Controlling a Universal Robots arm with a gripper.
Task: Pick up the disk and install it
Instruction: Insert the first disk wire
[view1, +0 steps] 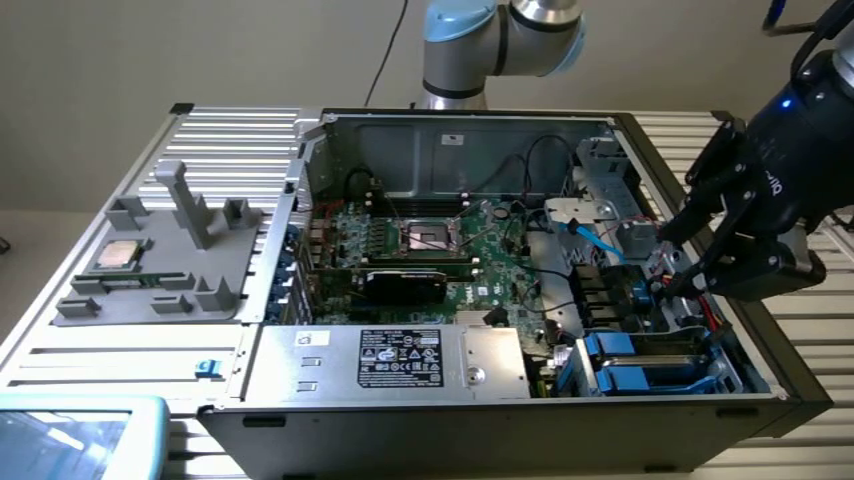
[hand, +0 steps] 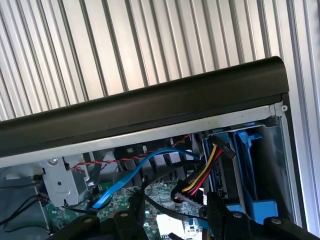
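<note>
1. blue-bracketed disk (view1: 630, 378) lies in the bay at the computer case's (view1: 534, 415) near corner, apparently installed.
2. pincer (view1: 681, 275) hangs just above it, over the cables; its grip is open.
3. ribbed tabletop (view1: 227, 125) beyond.

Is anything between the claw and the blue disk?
Yes, it seems: yellow, red and black wires cross between the black gripper and the blue-bracketed grey disk.
</note>
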